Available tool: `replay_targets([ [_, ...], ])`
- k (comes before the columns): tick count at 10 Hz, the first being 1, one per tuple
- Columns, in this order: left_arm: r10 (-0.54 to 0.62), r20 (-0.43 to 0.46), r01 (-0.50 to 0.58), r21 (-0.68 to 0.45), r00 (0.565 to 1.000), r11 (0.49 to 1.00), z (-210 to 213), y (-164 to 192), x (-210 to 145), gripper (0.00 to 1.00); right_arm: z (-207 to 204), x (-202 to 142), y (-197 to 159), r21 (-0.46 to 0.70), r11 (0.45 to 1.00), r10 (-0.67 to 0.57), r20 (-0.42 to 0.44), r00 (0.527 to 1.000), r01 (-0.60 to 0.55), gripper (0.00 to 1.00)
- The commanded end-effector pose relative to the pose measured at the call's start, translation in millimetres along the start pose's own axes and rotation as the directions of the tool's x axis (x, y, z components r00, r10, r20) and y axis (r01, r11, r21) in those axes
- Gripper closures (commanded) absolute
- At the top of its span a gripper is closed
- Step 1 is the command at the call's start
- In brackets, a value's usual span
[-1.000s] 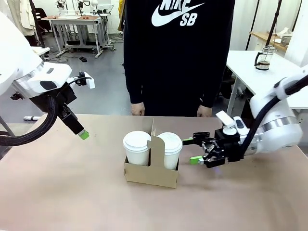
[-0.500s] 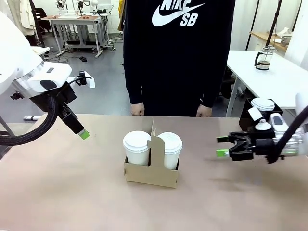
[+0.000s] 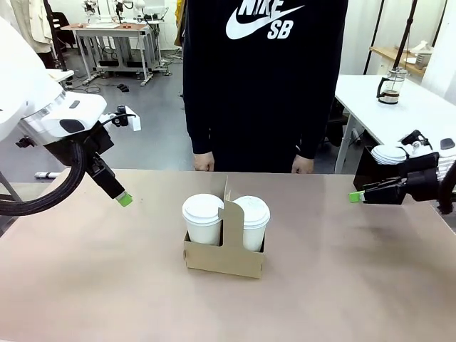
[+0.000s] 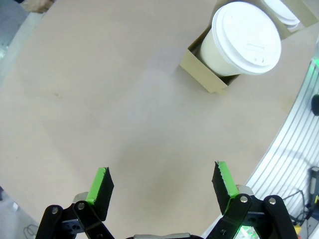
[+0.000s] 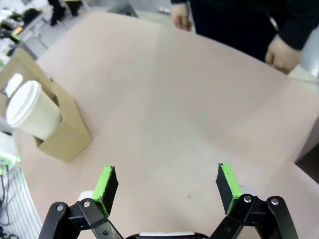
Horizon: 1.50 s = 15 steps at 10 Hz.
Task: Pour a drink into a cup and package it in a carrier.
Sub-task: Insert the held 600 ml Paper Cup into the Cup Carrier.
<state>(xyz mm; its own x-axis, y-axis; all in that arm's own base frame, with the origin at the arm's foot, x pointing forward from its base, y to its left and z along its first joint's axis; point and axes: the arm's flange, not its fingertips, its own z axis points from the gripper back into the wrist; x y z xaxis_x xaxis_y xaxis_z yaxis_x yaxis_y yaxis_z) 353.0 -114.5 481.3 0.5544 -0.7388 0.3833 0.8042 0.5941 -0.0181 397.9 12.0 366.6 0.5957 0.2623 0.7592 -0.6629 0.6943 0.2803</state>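
Two lidded white paper cups (image 3: 203, 219) sit in the brown cardboard carrier (image 3: 224, 258) mid-table. Both the left gripper (image 4: 162, 185) and right gripper (image 5: 167, 185) hover open and empty. The carrier likely flexes; lift by its upright handle (image 3: 229, 215).

two cups (image 3: 203, 217), one carrier (image 3: 225, 258)

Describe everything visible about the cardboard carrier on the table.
The carrier is a low brown cardboard box with an upright central handle panel rising between its two slots. It stands upright near the middle of the table, in front of the person. Each slot holds a white paper cup with a white domed lid: one on the left, one on the right, seated inside and rising above the walls. The cardboard looks plain and unprinted. Neither gripper touches it.
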Motion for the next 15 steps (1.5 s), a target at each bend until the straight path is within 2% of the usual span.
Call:
replay_targets([
  [1, 0.002, -0.001, -0.002, 0.002, 1.0, 1.0, -1.1, -0.6, -0.6, 0.0, 41.0, -57.1, 65.8, -0.021, 0.999, -0.038, -0.056, 0.998, 0.037, 0.0],
  [3, 0.002, -0.001, -0.002, 0.002, 1.0, 1.0, -1.1, -0.6, -0.6, 0.0, 38.1, -58.1, 64.4, -0.087, 0.994, -0.071, -0.112, 0.991, 0.061, 0.0],
  [4, 0.002, -0.001, -0.002, 0.002, 1.0, 1.0, -1.1, -0.6, -0.6, 0.0, 2.5, 1.7, -0.1, -0.021, 1.0, -0.021, -0.042, 0.999, 0.02, 0.0],
  [15, 0.002, -0.001, -0.002, 0.002, 1.0, 1.0, -1.1, -0.6, -0.6, 0.0, 2.5, 1.7, -0.1, -0.021, 1.0, -0.021, -0.042, 0.999, 0.02, 0.0],
])
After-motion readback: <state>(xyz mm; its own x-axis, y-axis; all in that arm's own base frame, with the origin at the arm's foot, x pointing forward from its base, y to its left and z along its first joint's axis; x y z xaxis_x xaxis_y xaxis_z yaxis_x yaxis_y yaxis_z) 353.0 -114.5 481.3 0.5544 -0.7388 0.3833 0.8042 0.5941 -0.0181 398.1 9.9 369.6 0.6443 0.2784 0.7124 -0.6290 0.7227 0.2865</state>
